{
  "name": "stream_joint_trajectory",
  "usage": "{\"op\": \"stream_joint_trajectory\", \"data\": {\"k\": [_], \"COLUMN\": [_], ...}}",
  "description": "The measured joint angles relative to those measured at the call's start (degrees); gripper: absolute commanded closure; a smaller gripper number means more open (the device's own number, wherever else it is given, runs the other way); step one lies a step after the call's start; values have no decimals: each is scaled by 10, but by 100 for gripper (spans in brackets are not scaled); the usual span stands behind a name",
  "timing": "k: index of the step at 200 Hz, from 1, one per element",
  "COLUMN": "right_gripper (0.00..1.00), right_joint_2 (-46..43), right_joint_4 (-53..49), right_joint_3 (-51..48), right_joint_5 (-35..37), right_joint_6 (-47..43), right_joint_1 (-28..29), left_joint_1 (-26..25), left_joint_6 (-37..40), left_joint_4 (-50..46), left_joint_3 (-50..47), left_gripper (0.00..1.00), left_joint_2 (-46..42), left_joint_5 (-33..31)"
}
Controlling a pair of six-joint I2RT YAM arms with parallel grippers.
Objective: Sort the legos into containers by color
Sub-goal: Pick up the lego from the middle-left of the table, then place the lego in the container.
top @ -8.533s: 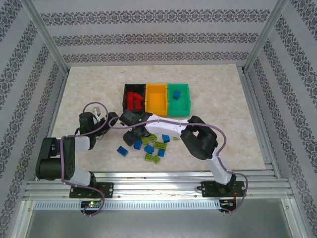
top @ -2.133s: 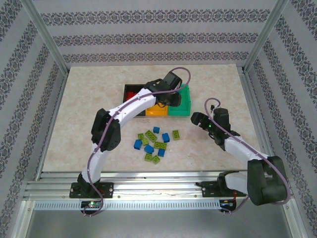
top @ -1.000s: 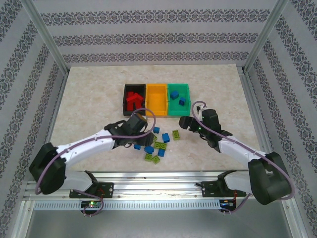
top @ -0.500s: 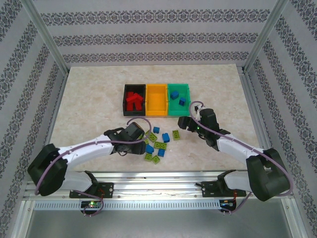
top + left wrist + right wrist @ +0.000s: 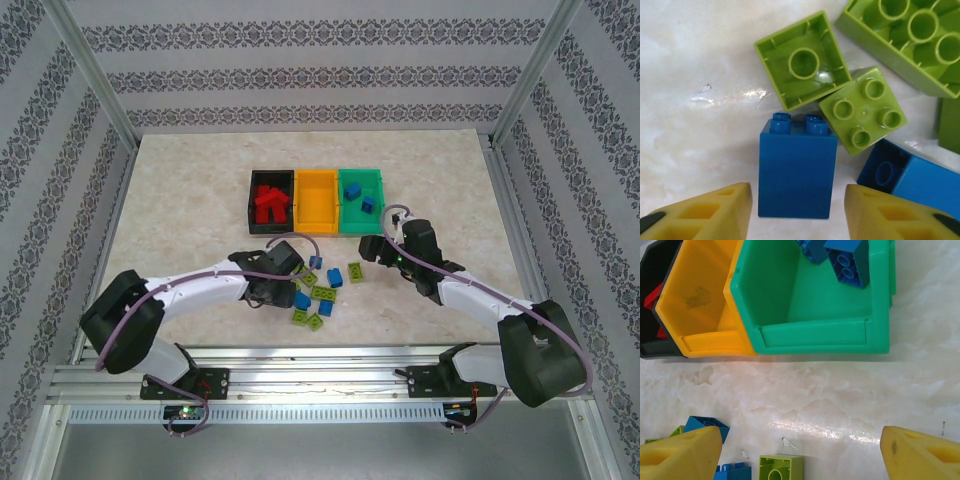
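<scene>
Blue and lime legos (image 5: pixel 322 293) lie scattered on the marble table in front of the bins. A blue brick (image 5: pixel 797 175) lies on its side between my left gripper's (image 5: pixel 797 212) yellow fingers (image 5: pixel 705 212), with a narrow gap on each side, so the gripper is open. From above, the left gripper (image 5: pixel 280 290) sits at the pile's left edge. My right gripper (image 5: pixel 800 455) (image 5: pixel 372 247) hovers wide open and empty before the green bin (image 5: pixel 820 335), which holds two blue bricks (image 5: pixel 845 260). The black bin (image 5: pixel 270 200) holds red bricks. The orange bin (image 5: pixel 316 200) stands between them.
Two lime bricks (image 5: pixel 802 62) (image 5: pixel 862 110) and another blue one (image 5: pixel 920 177) lie close beyond the left fingers. A lime brick (image 5: pixel 780 467) lies between the right fingers' tips, lower down. Bare marble stretches left and right of the pile, with frame rails at the table's edges.
My left gripper has shifted onto the pile's left edge and its jaws have narrowed around the blue brick. The right arm has risen and moved toward the green bin.
</scene>
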Motion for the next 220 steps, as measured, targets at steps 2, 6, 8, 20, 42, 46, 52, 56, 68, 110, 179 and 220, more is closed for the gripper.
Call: {"op": "stream_joint_trajectory", "data": {"k": [2,6,8,20,42,46,52,56,68,110,179,220], "right_gripper": [17,17,17,17,17,17,17,17,17,17,17,17], "right_joint_2": [0,0,0,0,0,0,0,0,0,0,14,36], "right_joint_4": [0,0,0,0,-1,-1,-1,-1,-1,-1,5,26], "right_joint_3": [0,0,0,0,0,0,0,0,0,3,4,2], "right_joint_5": [0,0,0,0,0,1,2,2,2,2,-13,-50], "right_joint_6": [0,0,0,0,0,0,0,0,0,0,7,35], "right_joint_1": [0,0,0,0,0,0,1,3,3,3,-20,-74], "left_joint_1": [0,0,0,0,0,0,0,0,0,0,0,0], "left_joint_6": [2,4,4,9,13,13,14,15,15,15,15,24], "left_joint_4": [-1,-3,-4,-13,-16,-16,-16,-16,-16,-28,-19,16], "left_joint_3": [1,4,5,16,33,35,37,38,38,38,50,145], "left_gripper": [53,54,54,56,65,66,67,68,71,73,73,73], "left_joint_2": [3,10,13,31,48,49,50,51,51,24,-97,-36], "left_joint_5": [0,-1,-2,-4,-5,-4,-5,-5,-6,-14,-14,3]}}
